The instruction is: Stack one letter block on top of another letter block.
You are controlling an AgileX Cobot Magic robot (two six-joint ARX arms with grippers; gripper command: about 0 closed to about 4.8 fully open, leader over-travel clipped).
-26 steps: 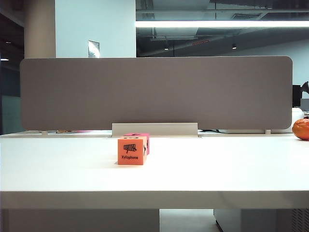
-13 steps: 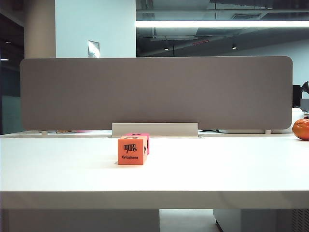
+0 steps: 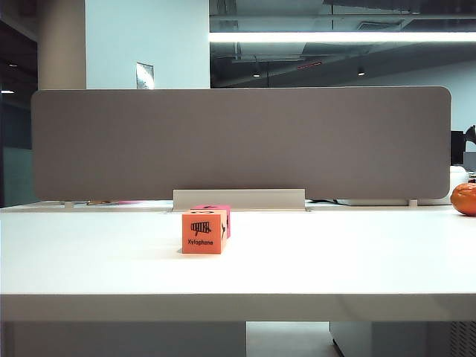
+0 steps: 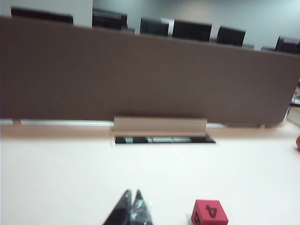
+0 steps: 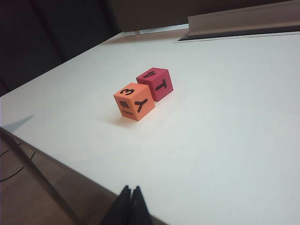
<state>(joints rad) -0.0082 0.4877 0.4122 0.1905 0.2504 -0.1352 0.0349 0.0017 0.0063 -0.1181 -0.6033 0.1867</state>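
Orange block (image 5: 134, 101) touches pink block (image 5: 155, 83), ahead of right claw (image 5: 131, 189) | left claw (image 4: 131, 193) beside pink block | both claws pressed together, empty | risk: gripping one block may nudge its neighbour.

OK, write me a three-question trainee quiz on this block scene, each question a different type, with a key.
1. True or false: the orange block already sits on top of the pink-red block.
2. Multiple choice: how do the left end effector and the right end effector stand? A) both shut, holding nothing B) both open C) left shut on a block.
3. Short answer: in the exterior view, what orange thing sits at the far right edge of the table?

Key
1. False: both rest on the table, side by side.
2. A
3. A round orange object, partly cut off by the frame; what it is cannot be told.
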